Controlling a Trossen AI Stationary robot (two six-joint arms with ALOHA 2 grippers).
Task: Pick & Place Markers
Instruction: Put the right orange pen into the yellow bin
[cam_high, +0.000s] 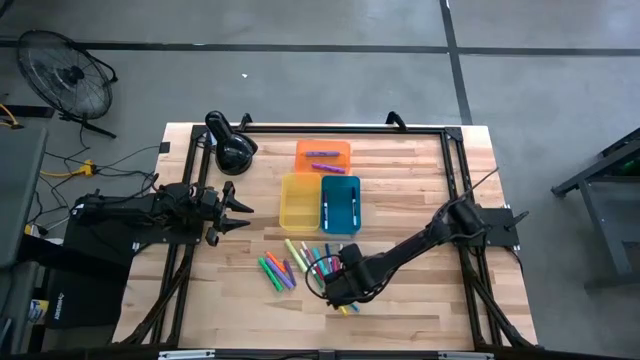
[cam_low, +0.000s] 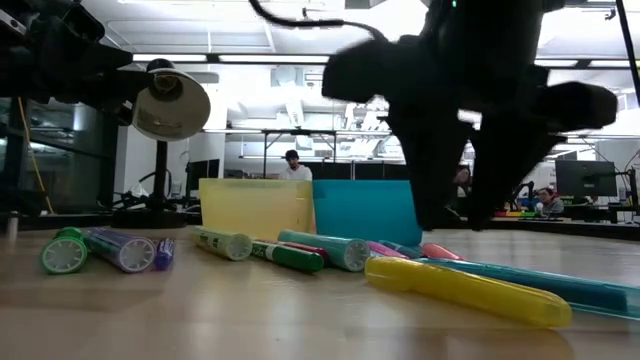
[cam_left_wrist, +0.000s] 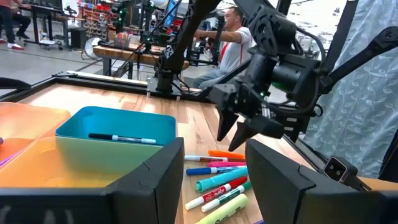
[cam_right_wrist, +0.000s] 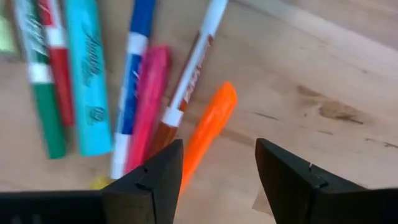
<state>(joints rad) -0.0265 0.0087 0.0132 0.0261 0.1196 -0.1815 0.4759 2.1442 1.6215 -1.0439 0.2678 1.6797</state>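
Several markers (cam_high: 300, 262) lie flat on the wooden table, in green, purple, orange, yellow, red, blue and pink. My right gripper (cam_high: 333, 288) hovers open just above the right part of this cluster. In the right wrist view its gripper (cam_right_wrist: 214, 174) stands over an orange marker (cam_right_wrist: 210, 124), beside a pink marker (cam_right_wrist: 147, 102) and a brown-and-white one (cam_right_wrist: 194, 62). The low view shows the fingers (cam_low: 432, 190) clear of the markers below. My left gripper (cam_high: 243, 210) waits open at the table's left side. Purple markers (cam_high: 322, 155) lie in the orange tray, and two markers (cam_left_wrist: 121, 138) in the blue tray.
Three trays sit past the markers: orange tray (cam_high: 340, 148) farthest, yellow tray (cam_high: 298, 205) and blue tray (cam_high: 348, 205) side by side. A black desk lamp (cam_high: 230, 145) stands at the far left. People sit in the room behind. Bare wood lies along the near edge.
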